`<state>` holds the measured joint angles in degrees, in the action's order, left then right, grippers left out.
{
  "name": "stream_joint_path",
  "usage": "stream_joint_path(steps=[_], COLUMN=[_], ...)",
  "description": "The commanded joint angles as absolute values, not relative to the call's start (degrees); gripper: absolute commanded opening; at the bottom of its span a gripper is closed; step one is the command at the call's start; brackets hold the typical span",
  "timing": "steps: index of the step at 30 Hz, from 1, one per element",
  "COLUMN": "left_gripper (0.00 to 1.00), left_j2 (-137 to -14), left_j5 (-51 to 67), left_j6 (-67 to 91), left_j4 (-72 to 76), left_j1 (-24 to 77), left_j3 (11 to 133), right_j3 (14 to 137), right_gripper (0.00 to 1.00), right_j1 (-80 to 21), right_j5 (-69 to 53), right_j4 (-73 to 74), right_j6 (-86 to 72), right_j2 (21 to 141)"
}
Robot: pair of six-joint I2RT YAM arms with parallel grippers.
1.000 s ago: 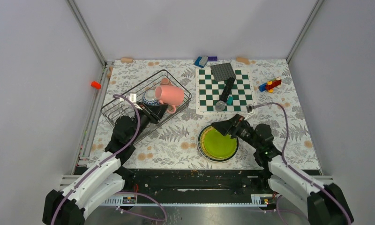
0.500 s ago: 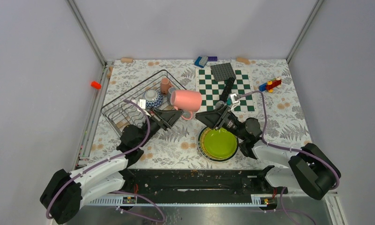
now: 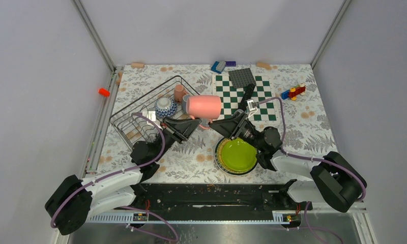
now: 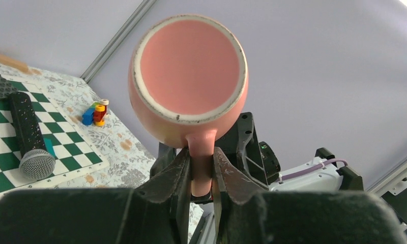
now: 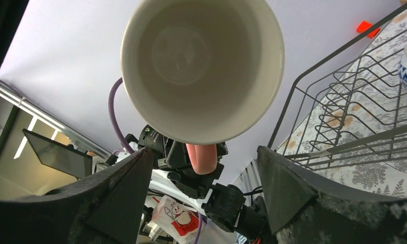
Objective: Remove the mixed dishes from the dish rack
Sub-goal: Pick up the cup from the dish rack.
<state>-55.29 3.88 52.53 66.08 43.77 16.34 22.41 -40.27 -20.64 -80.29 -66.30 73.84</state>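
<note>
Top external view, centre of frame: pink ceramic mug (image 3: 204, 105) on its side, held off the floral-print table cover (image 3: 191, 152) at the right corner of the dark wire dish rack (image 3: 133, 122). Clamped on the mug's handle from the lower left: left gripper (image 3: 195, 122). Just right of the mug, pointed at its open end: right gripper (image 3: 223, 126), fingers spread.

Left wrist view: left gripper (image 4: 201, 170) pads pressed against both sides of the pink handle, handle pointing down, mug (image 4: 191, 71) base toward the camera.

Right wrist view: right gripper (image 5: 204, 162) fingers wide apart at lower left and lower right of frame, cream interior of the mug (image 5: 201, 66) facing the lens above them. Contact between these fingers and the mug: cannot tell.

Inside the rack, upper part: blue-and-white patterned bowl (image 3: 165, 107) and small tan cup (image 3: 179, 93). On the table cover, below the right gripper in the frame: lime-green round plate (image 3: 237, 155). Upper right of centre: green-white checkered board (image 3: 265, 99) carrying a black microphone (image 4: 31, 137); coloured toy blocks (image 3: 293, 92) just right of the board
</note>
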Motion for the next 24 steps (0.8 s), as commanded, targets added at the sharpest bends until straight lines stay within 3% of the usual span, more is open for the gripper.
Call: stream_joint_path(steps=[1,15,24], left_gripper=[0.00,0.00,0.00], left_j2=[-54.6,-57.5,-58.2], left_j5=[3.0,4.6,2.8], left_j6=[52.5,49.8,48.2], left_j4=[78.4,79.0,79.1], left_j1=[44.4,46.8,48.2], left_j3=[17.8,20.0,20.1], right_j3=[25.7,27.9,27.2], right_gripper=[0.79,0.62,0.37], right_j1=[-41.4,-43.1,-43.9], right_j5=[-22.3,-25.6,-24.0], right_j4=[-84.5,-84.6,-84.6], right_j6=[-66.6,-68.7,-67.4], right_j2=[73.8,72.7,70.9])
